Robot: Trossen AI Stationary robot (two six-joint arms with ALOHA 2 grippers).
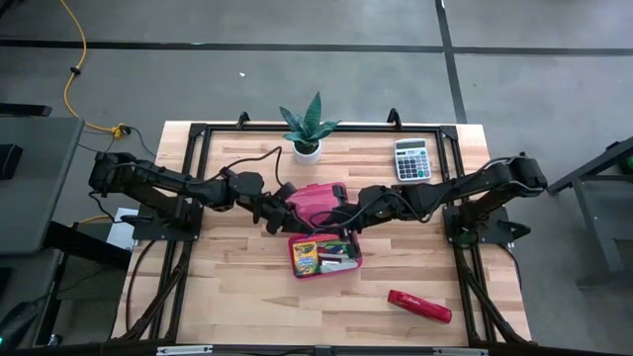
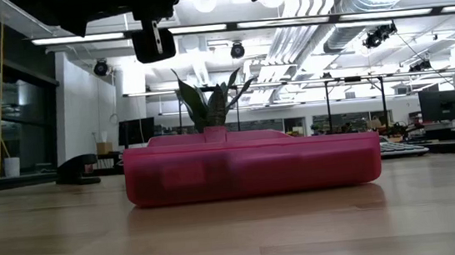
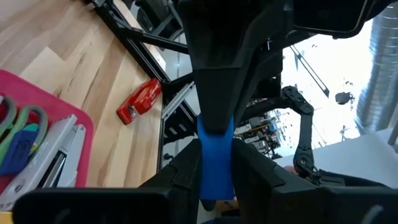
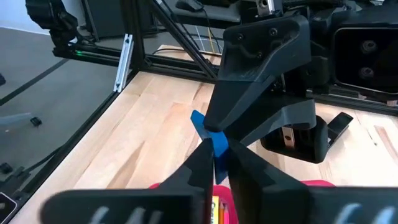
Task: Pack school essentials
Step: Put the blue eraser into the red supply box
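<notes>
A blue eraser (image 4: pixel 209 138) is pinched by both left gripper (image 3: pixel 216 163) and right gripper (image 4: pixel 215 160) above the pink case (image 1: pixel 326 259).

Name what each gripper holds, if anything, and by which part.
Both hold the tiny blue eraser between them: the left gripper pinches one end, and the right gripper pinches the opposite end.

1 pink pencil case (image 1: pixel 321 229), 1 crayon box (image 1: pixel 305 257), 1 calculator (image 1: pixel 411 159), 1 red stapler (image 1: pixel 419 307), 1 potted plant (image 1: pixel 306 131), 2 arms
</notes>
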